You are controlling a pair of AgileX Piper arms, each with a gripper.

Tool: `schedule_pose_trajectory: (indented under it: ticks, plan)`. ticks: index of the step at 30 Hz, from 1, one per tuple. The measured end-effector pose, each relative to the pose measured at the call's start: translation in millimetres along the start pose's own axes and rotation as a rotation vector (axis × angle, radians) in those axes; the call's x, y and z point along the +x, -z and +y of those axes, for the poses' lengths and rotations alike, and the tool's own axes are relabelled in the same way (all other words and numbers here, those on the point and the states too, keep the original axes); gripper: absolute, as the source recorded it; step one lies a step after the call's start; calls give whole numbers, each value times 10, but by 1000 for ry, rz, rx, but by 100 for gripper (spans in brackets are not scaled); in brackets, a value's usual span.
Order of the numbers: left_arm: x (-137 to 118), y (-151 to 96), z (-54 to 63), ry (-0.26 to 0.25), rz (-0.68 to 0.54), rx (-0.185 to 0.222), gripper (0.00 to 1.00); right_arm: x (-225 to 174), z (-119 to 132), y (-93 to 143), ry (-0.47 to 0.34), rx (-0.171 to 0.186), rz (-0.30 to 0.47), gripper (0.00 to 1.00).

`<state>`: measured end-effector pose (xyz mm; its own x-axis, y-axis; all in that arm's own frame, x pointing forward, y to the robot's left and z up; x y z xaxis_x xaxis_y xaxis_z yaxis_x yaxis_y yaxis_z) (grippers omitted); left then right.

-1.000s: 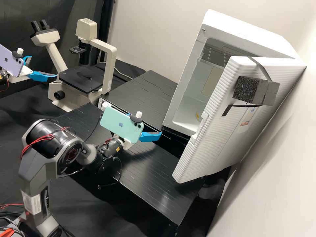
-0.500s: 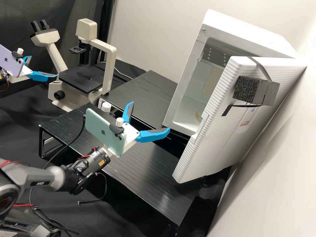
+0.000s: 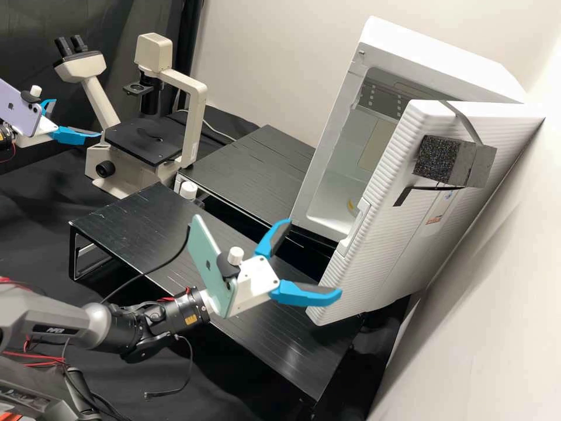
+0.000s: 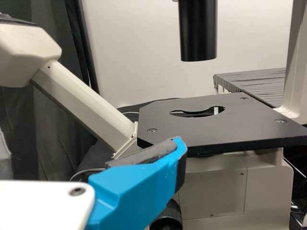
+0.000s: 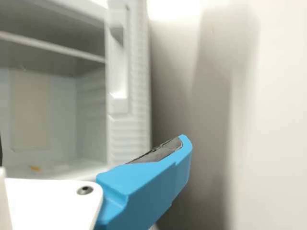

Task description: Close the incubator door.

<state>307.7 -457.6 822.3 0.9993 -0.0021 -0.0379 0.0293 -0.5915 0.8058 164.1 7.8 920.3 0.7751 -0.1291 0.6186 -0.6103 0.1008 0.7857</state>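
High view: incubator door open, your right gripper near its free edge.
You seem to be lining up the push; next, you likely need to reach the outer face and swing it toward the incubator. White and ribbed, the door bears a dark foam block and stands beside the wall. Your right gripper's 2 fingers are spread; your left gripper, near the microscope, also has 2 fingers apart.

A rounded, dark grey arm is trailing thin red cables; its black cylindrical wrist is bearing an orange label.
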Motion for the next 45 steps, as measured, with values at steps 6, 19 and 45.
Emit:
schedule_pose_trajectory:
  ticks: [6,19,45]
  plan:
    - [0,0,0,0,0,0,100,156,-131,-159,34,-19,-90,100]
    - [0,0,0,0,0,0,100,476,-437,-288,148,8,-156,100]
    - [0,0,0,0,0,0,100,593,-906,519,428,217,240,100]
